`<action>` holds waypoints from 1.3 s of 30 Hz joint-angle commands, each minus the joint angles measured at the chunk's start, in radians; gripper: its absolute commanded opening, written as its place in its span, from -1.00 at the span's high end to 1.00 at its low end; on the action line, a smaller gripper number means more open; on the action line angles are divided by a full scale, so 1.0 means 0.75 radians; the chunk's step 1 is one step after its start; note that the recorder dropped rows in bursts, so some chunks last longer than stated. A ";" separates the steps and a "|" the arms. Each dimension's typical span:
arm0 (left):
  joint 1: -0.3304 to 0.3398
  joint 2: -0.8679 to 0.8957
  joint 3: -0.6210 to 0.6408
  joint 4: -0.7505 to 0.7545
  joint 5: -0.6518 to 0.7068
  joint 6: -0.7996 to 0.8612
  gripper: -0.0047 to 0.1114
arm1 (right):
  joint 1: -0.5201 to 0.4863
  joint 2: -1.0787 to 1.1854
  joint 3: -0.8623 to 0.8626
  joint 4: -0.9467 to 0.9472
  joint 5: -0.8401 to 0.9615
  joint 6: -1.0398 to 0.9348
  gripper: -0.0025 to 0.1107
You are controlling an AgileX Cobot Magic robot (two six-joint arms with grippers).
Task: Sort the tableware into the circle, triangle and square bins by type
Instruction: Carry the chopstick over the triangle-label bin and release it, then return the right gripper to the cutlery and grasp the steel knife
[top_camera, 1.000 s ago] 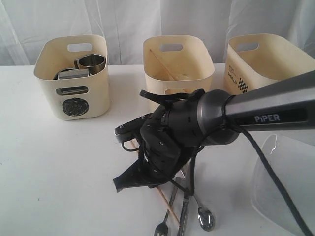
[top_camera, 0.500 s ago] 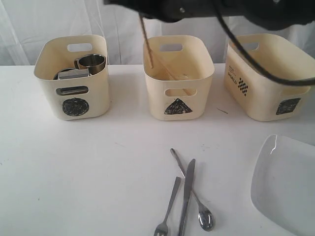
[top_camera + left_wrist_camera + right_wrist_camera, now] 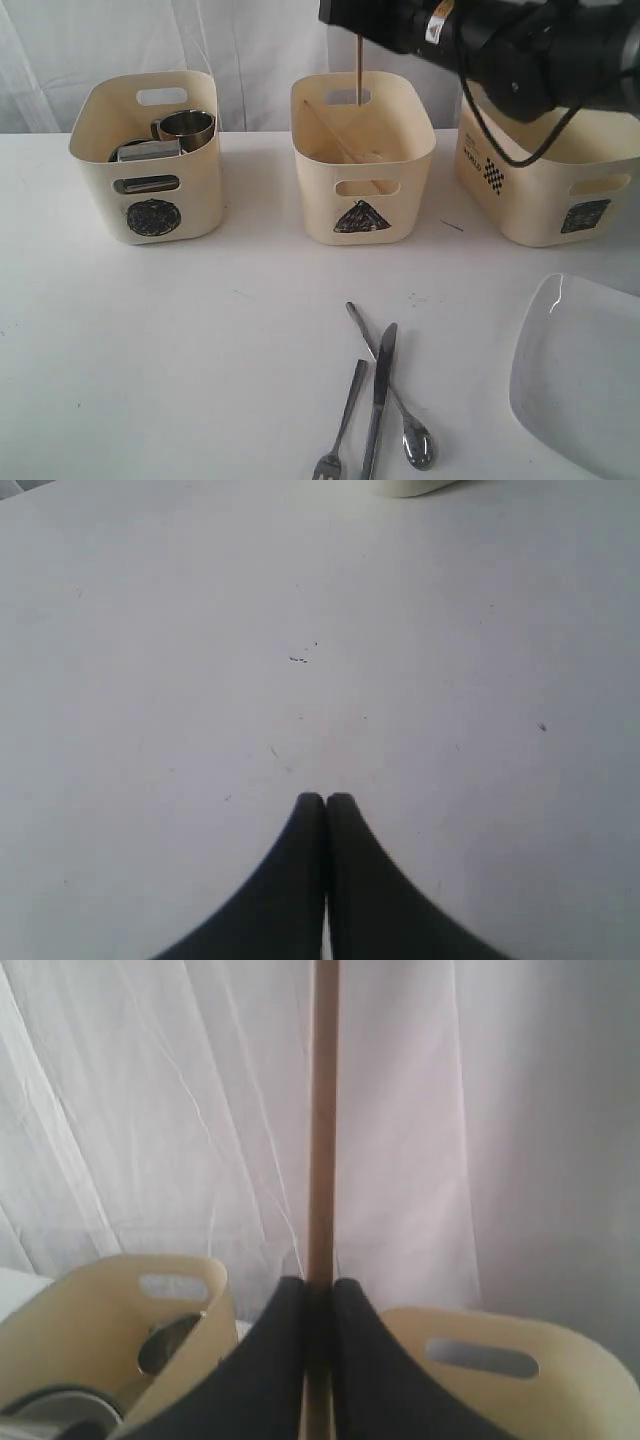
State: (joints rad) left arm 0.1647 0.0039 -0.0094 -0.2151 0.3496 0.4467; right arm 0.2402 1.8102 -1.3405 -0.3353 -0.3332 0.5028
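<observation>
The white surface (image 3: 150,330) runs past every edge but the top one. The left fingers (image 3: 290,880) are pressed together above it. The dark right arm (image 3: 520,45) crosses the top, hiding the rim of the cream plastic square bin (image 3: 540,190). A glossy white plate (image 3: 580,370) is cut off at the corner. The circle bin (image 3: 150,190) half hides steel mugs (image 3: 187,128). The triangle bin (image 3: 365,200) holds a leaning wooden chopstick (image 3: 335,135). A second chopstick (image 3: 357,70) hangs upright above it, clamped in the right fingers (image 3: 270,1360). The knife (image 3: 380,390), spoon (image 3: 418,445) and fork (image 3: 343,420) lie overlapping on the surface, with the fork's tines cut off.

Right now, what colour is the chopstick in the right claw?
The chopstick is light brown wood; the right wrist view shows it best.
</observation>
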 commanded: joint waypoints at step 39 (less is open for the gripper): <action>0.003 -0.005 0.013 -0.006 0.021 -0.003 0.92 | 0.176 -0.468 0.376 0.758 1.653 -0.416 0.96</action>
State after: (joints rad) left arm 0.1647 0.0039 -0.0094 -0.2151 0.3496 0.4467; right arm 0.3182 1.4845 -1.1597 0.0169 0.8561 0.2563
